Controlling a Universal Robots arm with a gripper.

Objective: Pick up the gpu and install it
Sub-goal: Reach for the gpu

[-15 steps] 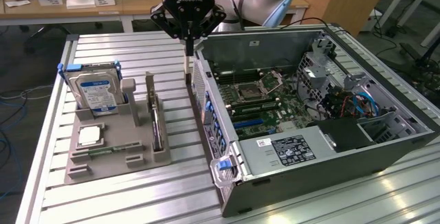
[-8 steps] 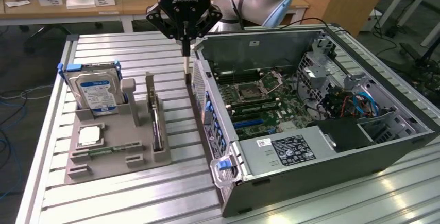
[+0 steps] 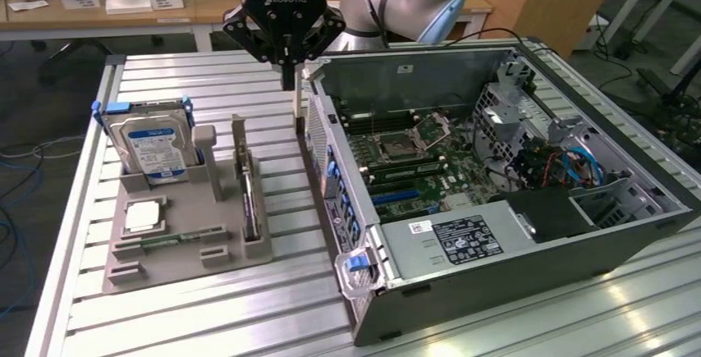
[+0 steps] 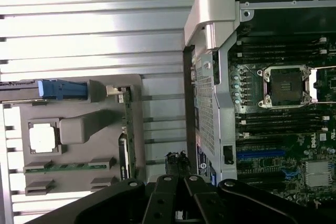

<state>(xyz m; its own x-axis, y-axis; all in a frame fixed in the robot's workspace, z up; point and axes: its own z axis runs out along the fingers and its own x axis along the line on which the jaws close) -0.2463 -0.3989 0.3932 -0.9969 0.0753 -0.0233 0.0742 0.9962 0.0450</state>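
Your gripper (image 3: 288, 76) hangs over the bench (image 3: 197, 320) with its fingers pressed together and nothing between them, close to a corner of the open computer case (image 3: 526, 267). In the exterior view, look to seven o'clock from the gripper and there's the gpu (image 3: 249, 201), standing on edge in its slot in the grey tray (image 3: 180, 271), untouched and well apart from the fingers. At ten o'clock from the gpu the hard drive (image 3: 153, 148) stands upright in its own slot, blue-white label showing. At eight o'clock from the gpu a processor chip (image 3: 143, 217) lies flat, with the green memory stick (image 3: 164, 244) just beside it. The case sits at three o'clock from the tray, with its motherboard (image 3: 411, 156) exposed.
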